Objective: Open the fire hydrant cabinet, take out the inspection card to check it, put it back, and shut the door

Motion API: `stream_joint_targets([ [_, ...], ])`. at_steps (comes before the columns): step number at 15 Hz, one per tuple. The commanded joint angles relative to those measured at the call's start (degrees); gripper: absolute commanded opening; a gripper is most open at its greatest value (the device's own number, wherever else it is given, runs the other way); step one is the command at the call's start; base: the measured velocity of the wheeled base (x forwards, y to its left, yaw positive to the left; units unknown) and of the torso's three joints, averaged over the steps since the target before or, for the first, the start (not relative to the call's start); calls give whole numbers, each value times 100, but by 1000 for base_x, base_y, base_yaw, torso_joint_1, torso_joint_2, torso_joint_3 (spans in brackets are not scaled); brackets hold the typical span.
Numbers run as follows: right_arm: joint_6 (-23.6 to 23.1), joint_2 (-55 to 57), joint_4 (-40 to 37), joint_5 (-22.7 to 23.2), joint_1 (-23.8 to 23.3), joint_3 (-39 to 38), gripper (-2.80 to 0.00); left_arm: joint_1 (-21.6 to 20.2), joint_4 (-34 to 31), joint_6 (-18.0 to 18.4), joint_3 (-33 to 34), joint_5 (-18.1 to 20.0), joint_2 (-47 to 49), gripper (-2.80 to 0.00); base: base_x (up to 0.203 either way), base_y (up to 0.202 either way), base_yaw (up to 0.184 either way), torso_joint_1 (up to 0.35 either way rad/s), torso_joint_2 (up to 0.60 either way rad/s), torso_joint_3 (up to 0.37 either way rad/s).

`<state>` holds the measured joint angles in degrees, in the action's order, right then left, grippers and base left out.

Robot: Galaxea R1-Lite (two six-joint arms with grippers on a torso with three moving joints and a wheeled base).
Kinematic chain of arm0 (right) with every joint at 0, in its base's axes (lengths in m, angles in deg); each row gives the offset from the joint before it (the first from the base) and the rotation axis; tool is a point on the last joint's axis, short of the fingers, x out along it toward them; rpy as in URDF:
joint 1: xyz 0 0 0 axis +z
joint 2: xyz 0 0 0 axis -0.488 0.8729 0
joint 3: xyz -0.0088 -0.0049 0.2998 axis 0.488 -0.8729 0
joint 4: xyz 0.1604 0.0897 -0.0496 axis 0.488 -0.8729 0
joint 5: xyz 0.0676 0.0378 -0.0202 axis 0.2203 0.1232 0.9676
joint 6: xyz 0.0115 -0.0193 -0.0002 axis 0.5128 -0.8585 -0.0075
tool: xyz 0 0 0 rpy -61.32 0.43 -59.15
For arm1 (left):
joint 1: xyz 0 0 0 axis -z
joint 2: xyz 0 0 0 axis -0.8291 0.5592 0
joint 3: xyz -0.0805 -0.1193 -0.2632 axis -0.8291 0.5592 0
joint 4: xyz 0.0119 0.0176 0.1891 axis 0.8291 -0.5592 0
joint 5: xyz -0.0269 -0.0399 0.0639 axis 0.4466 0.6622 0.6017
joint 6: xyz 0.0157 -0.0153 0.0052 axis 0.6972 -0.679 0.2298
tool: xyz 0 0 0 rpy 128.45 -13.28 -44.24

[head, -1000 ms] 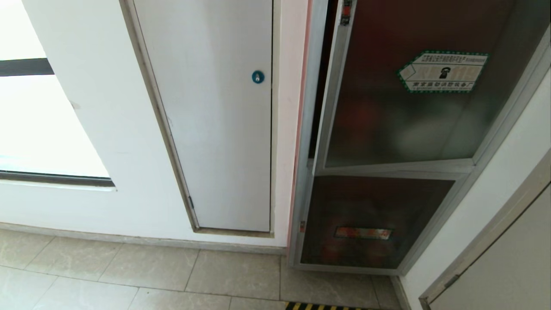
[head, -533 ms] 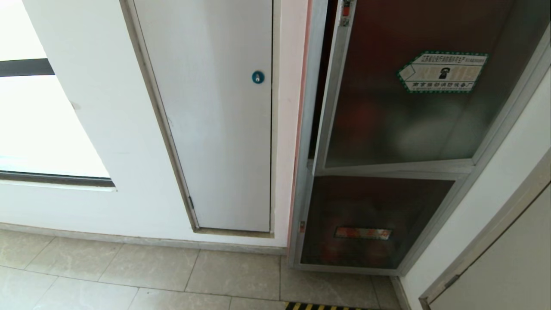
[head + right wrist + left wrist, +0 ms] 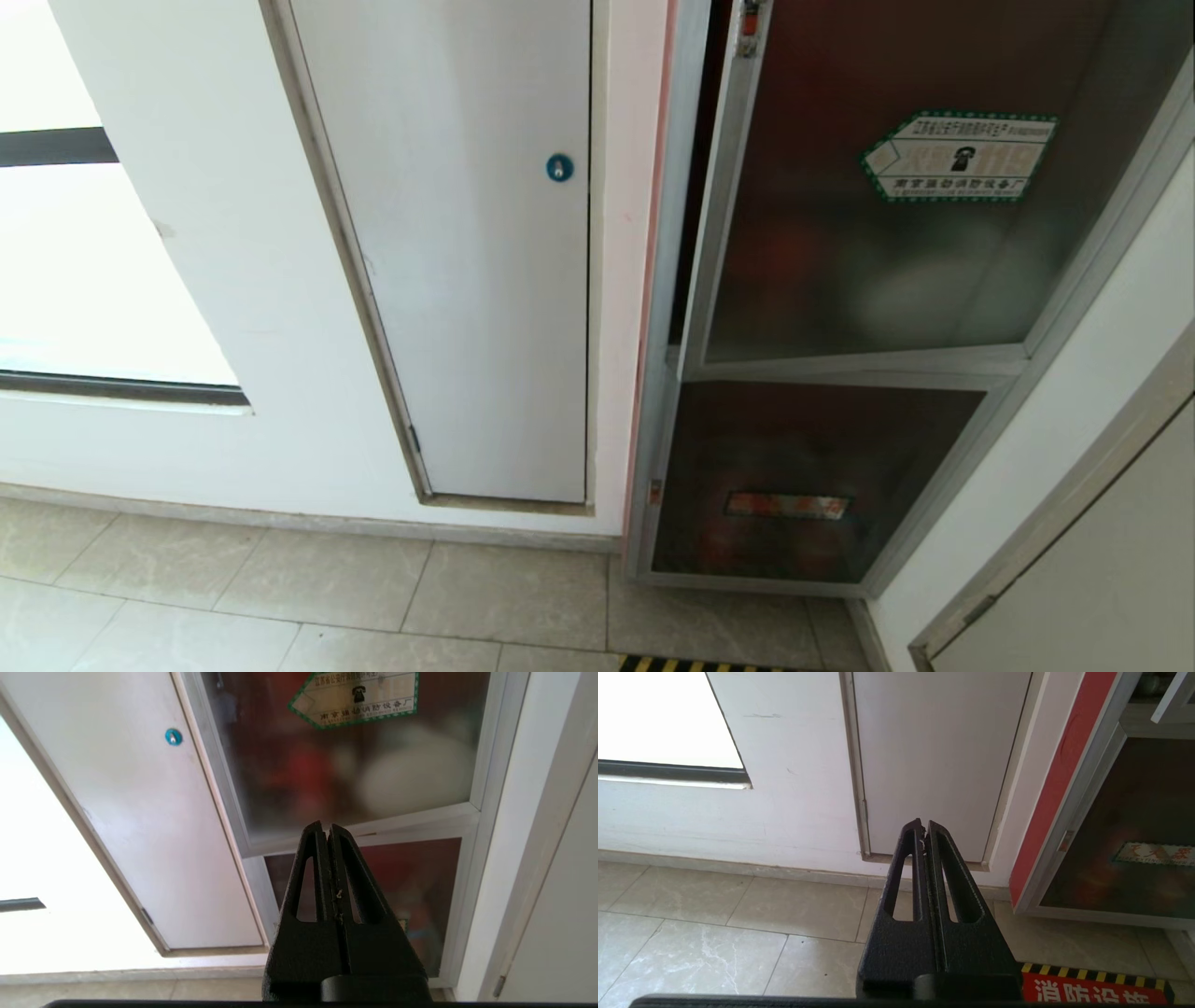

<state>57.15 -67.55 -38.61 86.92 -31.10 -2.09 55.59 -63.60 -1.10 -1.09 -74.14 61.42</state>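
Observation:
The fire hydrant cabinet (image 3: 658,373), silver-framed, is set in the wall on the right of the head view. Its door (image 3: 840,261), dark glass with a green-edged hexagonal sticker (image 3: 962,156), stands slightly ajar, with a dark gap along its left edge. Red and white shapes blur through the glass. The inspection card is hidden. Neither arm shows in the head view. My right gripper (image 3: 327,828) is shut and empty, held short of the door (image 3: 350,774) near its lower rail. My left gripper (image 3: 923,825) is shut and empty, low over the floor, facing the white panel.
A plain white panel (image 3: 467,261) with a blue round lock (image 3: 559,167) is left of the cabinet. Below the door sits a smaller dark glass panel with a red label strip (image 3: 789,505). A bright window (image 3: 84,280) is far left, a yellow-black floor marking (image 3: 691,665) lies near the cabinet.

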Motion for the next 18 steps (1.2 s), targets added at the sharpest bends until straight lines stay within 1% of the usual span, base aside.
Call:
stream_joint_targets([
  [1,-57,-537,-124,10,-4,-189,-280,-2,1,-4,105,-3,-1,-280,0,0,0,0,0,0],
  [6,-251,-1252,-195,2,139,-1210,-280,-2,1,-12,105,-3,-1,-280,0,0,0,0,0,0],
  [9,-565,-1949,-167,158,180,-2072,-280,-2,8,-4,105,-3,-1,-280,0,0,0,0,0,0],
  [11,-631,-2042,-54,203,188,-2539,-280,-2,4,-9,105,-3,-1,-280,0,0,0,0,0,0],
  [13,-695,-2051,361,176,189,-2963,-280,-2,1,-4,105,-3,-1,-280,0,0,0,0,0,0],
  [16,-1200,-2052,1138,167,189,-3766,-280,-2,1,-4,105,-3,-1,-280,0,0,0,0,0,0],
  [18,-1371,-2052,1710,168,189,-4383,-280,-2,1,-12,105,-3,-1,-280,0,0,0,0,0,0],
])
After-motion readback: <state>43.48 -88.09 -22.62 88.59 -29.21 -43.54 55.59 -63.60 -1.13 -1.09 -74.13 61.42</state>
